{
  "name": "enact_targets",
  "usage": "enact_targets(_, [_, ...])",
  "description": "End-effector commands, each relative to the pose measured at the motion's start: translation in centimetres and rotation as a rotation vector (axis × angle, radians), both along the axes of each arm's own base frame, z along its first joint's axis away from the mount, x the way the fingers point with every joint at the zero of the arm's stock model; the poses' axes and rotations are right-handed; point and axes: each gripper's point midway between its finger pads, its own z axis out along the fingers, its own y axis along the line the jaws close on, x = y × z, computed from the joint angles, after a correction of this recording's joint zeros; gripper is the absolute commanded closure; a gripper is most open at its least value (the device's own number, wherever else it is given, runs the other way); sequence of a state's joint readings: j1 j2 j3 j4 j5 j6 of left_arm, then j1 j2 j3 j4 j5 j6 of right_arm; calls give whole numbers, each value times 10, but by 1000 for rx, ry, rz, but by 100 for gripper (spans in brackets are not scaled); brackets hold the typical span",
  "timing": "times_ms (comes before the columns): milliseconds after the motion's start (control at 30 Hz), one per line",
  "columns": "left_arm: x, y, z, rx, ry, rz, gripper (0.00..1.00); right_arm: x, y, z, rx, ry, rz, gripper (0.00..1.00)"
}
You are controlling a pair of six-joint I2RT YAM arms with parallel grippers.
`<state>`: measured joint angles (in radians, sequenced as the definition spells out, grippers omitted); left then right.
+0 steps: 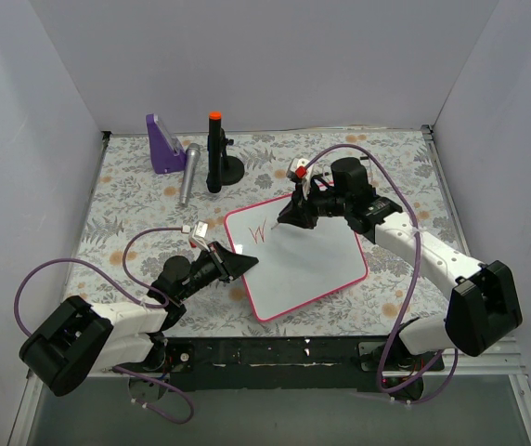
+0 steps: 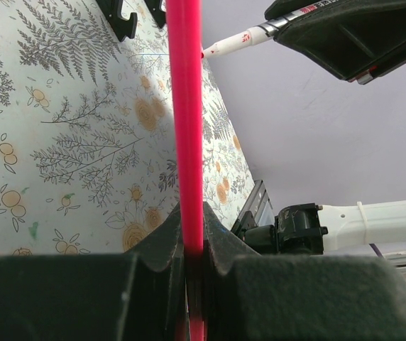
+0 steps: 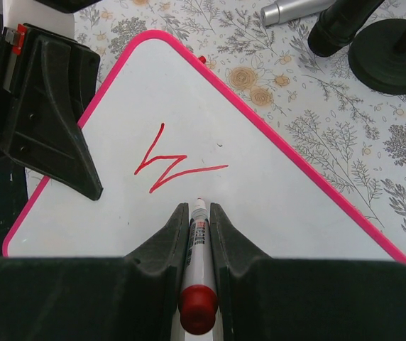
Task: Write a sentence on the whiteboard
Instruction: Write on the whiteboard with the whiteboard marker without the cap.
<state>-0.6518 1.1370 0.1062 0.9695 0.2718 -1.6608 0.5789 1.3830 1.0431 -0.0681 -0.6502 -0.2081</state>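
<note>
The whiteboard (image 1: 307, 265), white with a pink frame, is held up tilted above the floral table. Of the sentence, only a red "W" (image 1: 259, 230) shows, near the board's far left corner; it also shows in the right wrist view (image 3: 167, 167). My left gripper (image 1: 247, 263) is shut on the board's pink left edge (image 2: 187, 142). My right gripper (image 1: 284, 214) is shut on a white red-capped marker (image 3: 197, 249). Its tip points down at the board (image 3: 295, 206) just right of the "W". I cannot tell whether the tip touches. The marker also shows in the left wrist view (image 2: 238, 41).
At the back left stand a purple wedge-shaped holder (image 1: 165, 144), a silver cylinder (image 1: 188, 174) lying on the table, and a black stand with an orange top (image 1: 216, 153). Grey walls close in the table on three sides.
</note>
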Motion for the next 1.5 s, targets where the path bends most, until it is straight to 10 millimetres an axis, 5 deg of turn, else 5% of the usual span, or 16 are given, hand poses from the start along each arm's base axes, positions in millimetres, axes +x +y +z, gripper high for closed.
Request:
enact_targets(0, [-1,-5,48,-100,-159,-25,100,5,10,16,38,-32,4,99])
enact_targets(867, [-1,-4,46,-91,-156,-17,100,-25,7,-3,8,-2,103,99])
enact_targets(1467, [-2,-3,47,-91,-162,-18,100,-8,0,0,-26,-33,32,99])
